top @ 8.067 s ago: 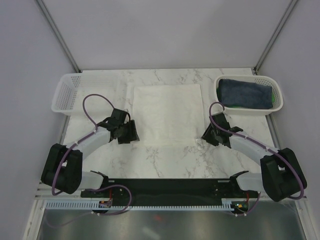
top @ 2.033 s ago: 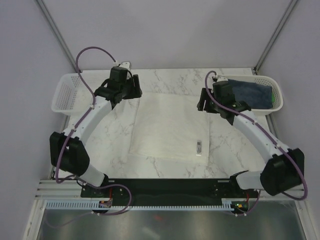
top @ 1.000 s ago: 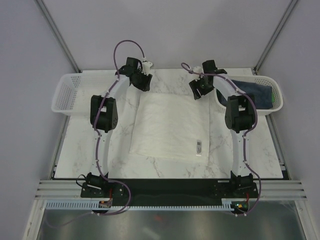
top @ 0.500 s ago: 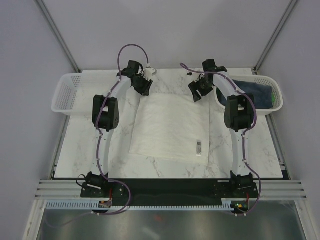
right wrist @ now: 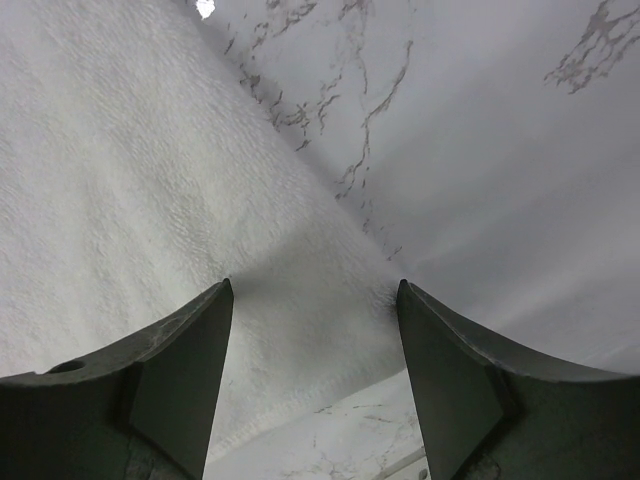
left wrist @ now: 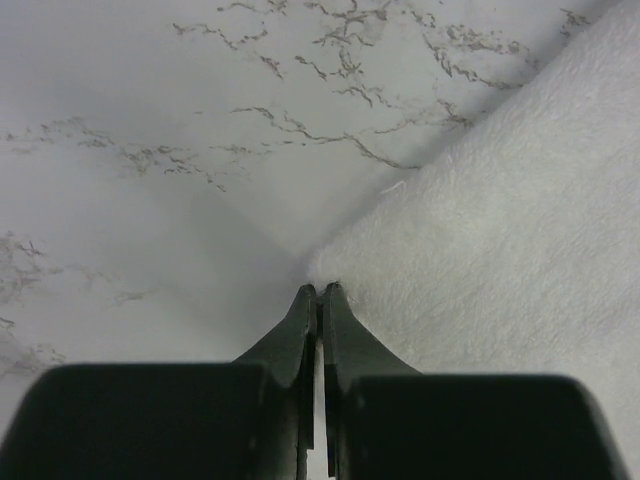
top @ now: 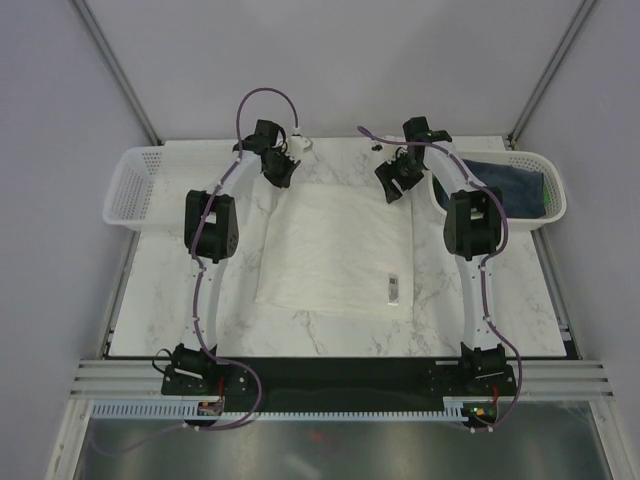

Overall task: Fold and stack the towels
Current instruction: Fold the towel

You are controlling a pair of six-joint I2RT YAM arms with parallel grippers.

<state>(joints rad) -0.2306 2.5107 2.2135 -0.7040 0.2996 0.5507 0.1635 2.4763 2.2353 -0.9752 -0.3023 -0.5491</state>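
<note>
Claws at the upper corners of the cream towel [top: 335, 250], flat mid-frame on the marble worktop [top: 170, 290].
Left claw [left wrist: 318, 292] clenched, tips touching the upper-left corner, pinch on cloth impossible to tell; right claw [right wrist: 315, 290] released, fingers spread over the upper-right corner. Navy towel [top: 500, 185] and green towel [top: 545, 200] in the basket [top: 500, 226], upper right.

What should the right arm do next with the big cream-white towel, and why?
Probably close the right end effector on the far-right corner of the large cream-white cloth towel. It is open and sits over that corner, while the left end effector is shut at the far-left corner, so a grip on both corners would let the fold start.
</note>
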